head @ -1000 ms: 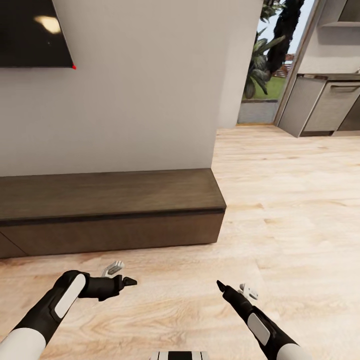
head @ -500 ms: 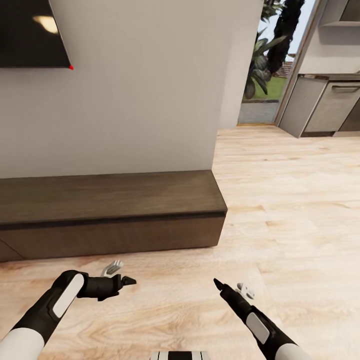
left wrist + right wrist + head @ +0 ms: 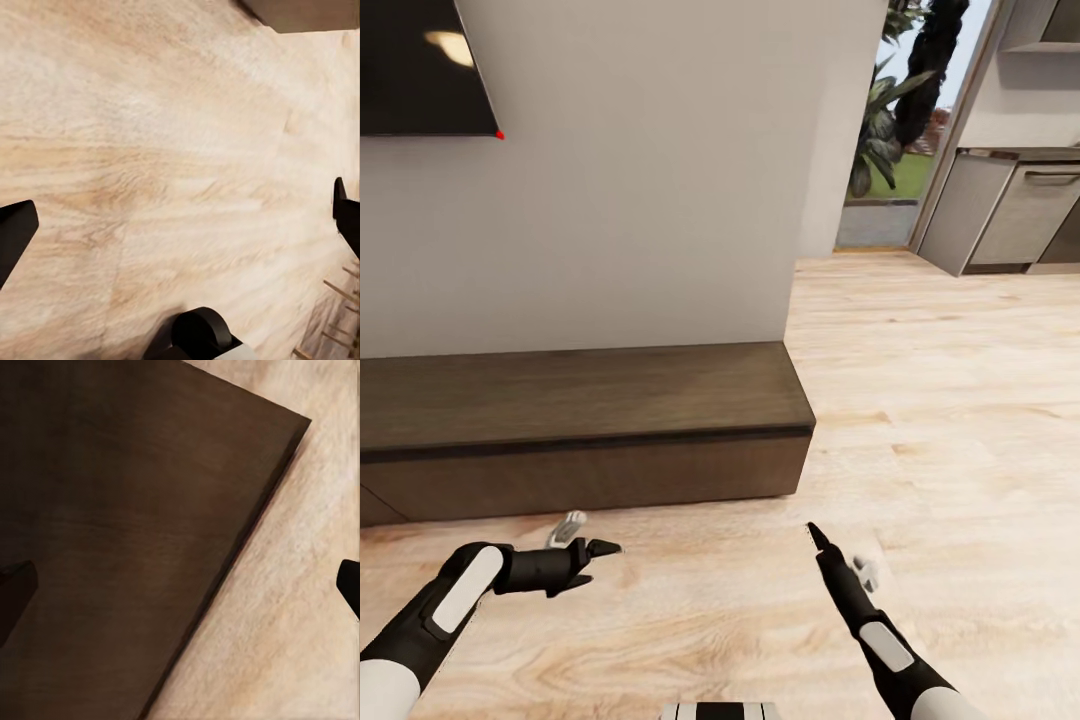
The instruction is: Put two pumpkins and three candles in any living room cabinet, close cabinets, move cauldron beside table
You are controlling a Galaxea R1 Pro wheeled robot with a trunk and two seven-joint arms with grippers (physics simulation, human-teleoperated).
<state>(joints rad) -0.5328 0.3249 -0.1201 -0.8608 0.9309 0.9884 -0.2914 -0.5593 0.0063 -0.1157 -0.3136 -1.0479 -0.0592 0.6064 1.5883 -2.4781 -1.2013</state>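
Note:
The cabinet [image 3: 580, 420] is a long, low, dark brown unit against the grey wall, and its fronts are closed. My left gripper [image 3: 592, 548] hovers open over the plank floor just in front of it. My right gripper [image 3: 838, 550] is open too, near the cabinet's right end. In the right wrist view the right gripper [image 3: 184, 585] has its fingers spread wide over the cabinet [image 3: 112, 510] top edge and floor. In the left wrist view the left gripper [image 3: 180, 217] is open above bare floor, with a cabinet [image 3: 300, 11] corner showing. Pumpkins, candles, cauldron and table are out of view.
A black TV [image 3: 420, 60] hangs on the wall above the cabinet. To the right, light wood floor [image 3: 940, 400] runs back to a doorway with plants [image 3: 890, 120] and grey kitchen units [image 3: 1010, 210].
My right gripper has moved forward toward the cabinet's right end. My left arm has dropped lower and drawn left, with its gripper a little nearer the cabinet. Both have opened.

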